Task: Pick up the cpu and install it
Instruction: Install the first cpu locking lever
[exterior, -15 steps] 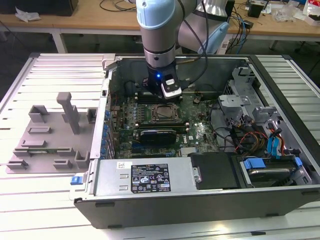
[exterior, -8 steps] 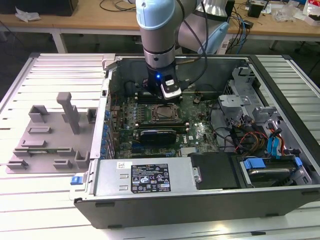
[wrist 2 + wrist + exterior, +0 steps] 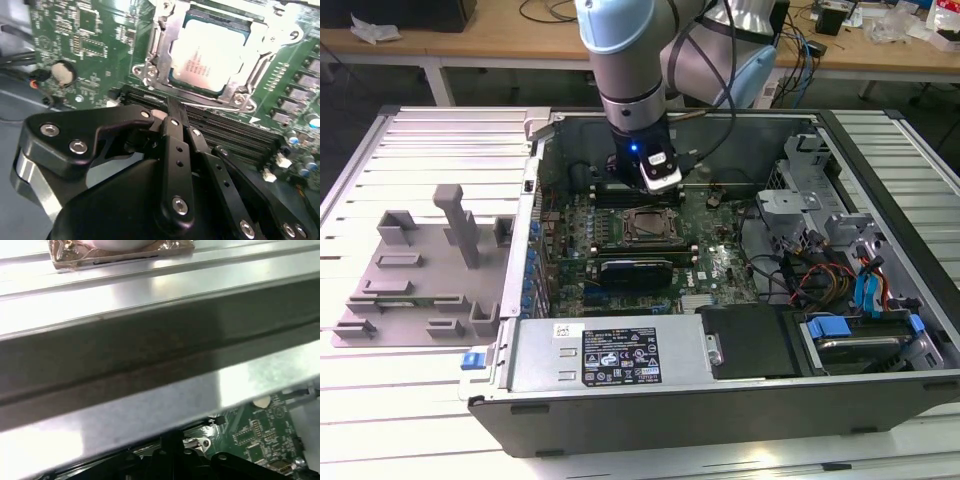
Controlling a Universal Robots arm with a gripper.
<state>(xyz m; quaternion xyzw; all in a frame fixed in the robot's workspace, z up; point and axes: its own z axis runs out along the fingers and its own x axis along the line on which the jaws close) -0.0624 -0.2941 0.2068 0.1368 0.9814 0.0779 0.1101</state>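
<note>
You see the cpu (image 3: pixel 212 55) already sits in the socket (image 3: pixel 165 60); claw (image 3: pixel 170 117) above looks closed, holding nothing.

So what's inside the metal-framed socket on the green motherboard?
The cpu, a flat square silver-topped chip, sits inside the metal-framed socket. Its underside and the contacts beneath are covered.

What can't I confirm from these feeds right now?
- Whether the cpu is fully seated in the socket: the second wrist view cuts off its far edge.
- The gripper fingertips: the gripper's own body hides them.
- The socket contents in the exterior view: too small.
</note>
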